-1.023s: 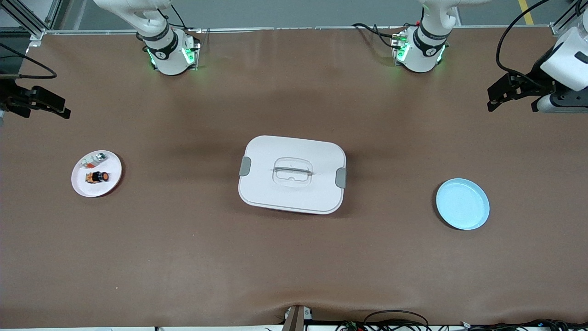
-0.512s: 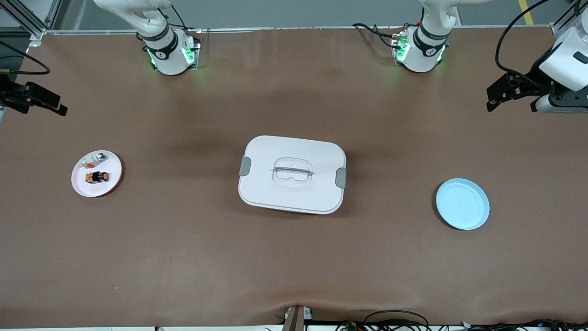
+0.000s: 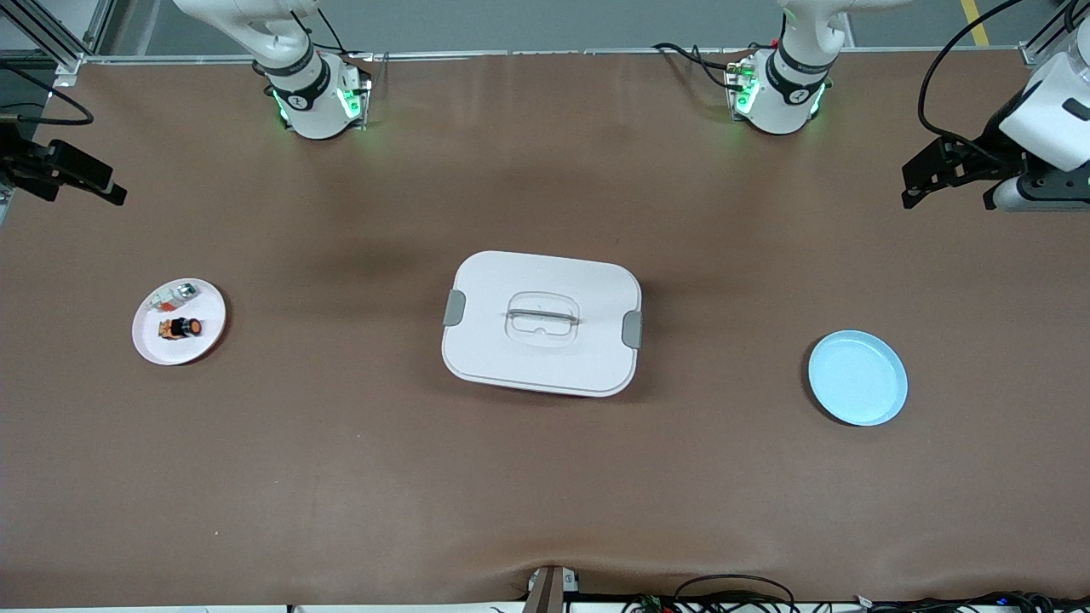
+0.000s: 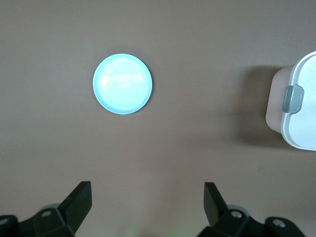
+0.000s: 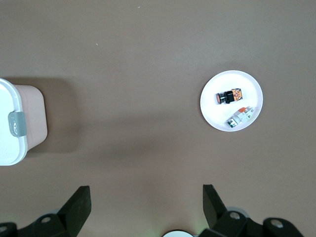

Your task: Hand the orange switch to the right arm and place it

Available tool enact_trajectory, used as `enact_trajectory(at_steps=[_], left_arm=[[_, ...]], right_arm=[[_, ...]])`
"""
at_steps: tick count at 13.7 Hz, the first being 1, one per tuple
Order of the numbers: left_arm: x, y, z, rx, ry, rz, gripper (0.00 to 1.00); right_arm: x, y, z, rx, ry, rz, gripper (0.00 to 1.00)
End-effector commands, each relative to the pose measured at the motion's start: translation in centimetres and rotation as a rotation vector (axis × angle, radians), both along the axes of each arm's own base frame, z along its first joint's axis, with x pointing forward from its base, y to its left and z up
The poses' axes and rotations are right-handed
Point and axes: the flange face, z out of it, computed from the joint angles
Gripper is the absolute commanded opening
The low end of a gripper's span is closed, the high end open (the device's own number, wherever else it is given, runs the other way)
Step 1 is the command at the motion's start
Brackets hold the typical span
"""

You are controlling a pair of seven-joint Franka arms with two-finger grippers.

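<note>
The orange switch (image 3: 181,328) (image 5: 227,96) lies on its side on a small white plate (image 3: 202,340) (image 5: 215,116) at the right arm's end of the table. My right gripper (image 3: 61,183) (image 5: 147,200) hangs open and empty high over that end of the table, well apart from the plate. My left gripper (image 3: 947,196) (image 4: 148,197) hangs open and empty high over the left arm's end of the table, apart from the blue plate (image 3: 857,377) (image 4: 122,84).
A white lidded box (image 3: 542,323) (image 4: 301,106) (image 5: 15,123) with grey clips stands at the table's middle. A small white-and-silver part (image 3: 174,295) (image 5: 240,117) shares the white plate with the switch. The blue plate holds nothing. Cables run along the table's near edge.
My right gripper has drifted a little toward the far edge of the table. The left gripper has barely shifted. Nothing on the table has moved.
</note>
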Motion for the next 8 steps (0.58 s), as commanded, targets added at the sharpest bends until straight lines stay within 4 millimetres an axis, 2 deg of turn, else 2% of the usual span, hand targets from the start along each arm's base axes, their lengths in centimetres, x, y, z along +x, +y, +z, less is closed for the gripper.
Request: enact_trajectory(at_steps=[1,8], left_arm=[[0.20,0.11,0.03,-0.017,-0.005,-0.014,1.00],[0.50,0.20,0.55,-0.019,-0.017,-0.014,1.00]], right_arm=[[-0.83,0.13,0.21,0.009,-0.014,-0.010,1.00],[-0.60,0.43,0.16,0.002,-0.018,-0.002,1.00]])
